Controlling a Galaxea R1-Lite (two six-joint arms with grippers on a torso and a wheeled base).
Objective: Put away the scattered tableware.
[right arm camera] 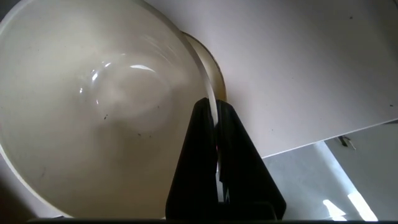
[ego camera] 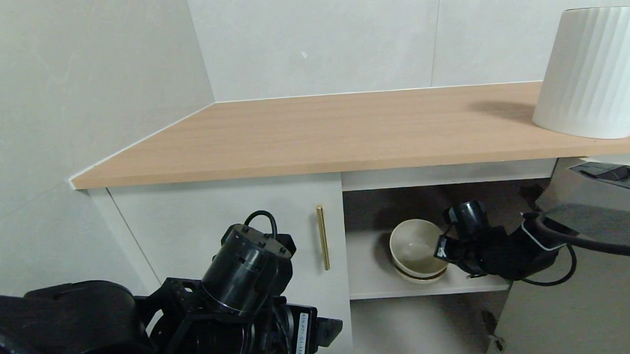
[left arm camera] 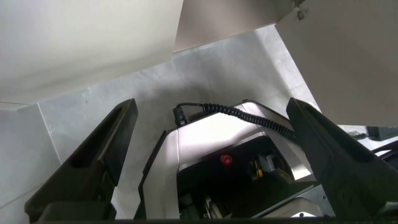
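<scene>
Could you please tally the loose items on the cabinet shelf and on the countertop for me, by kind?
Cream bowl: 1
Brown-rimmed dish beneath it: 1
White ribbed cylinder on the countertop: 1
Total: 3

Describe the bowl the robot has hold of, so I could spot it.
Below the wooden countertop, the cabinet stands open on the right, beside a closed door with a brass handle. On its shelf a cream bowl leans on a dark-banded dish. It is the one whose rim the right gripper pinches.
</scene>
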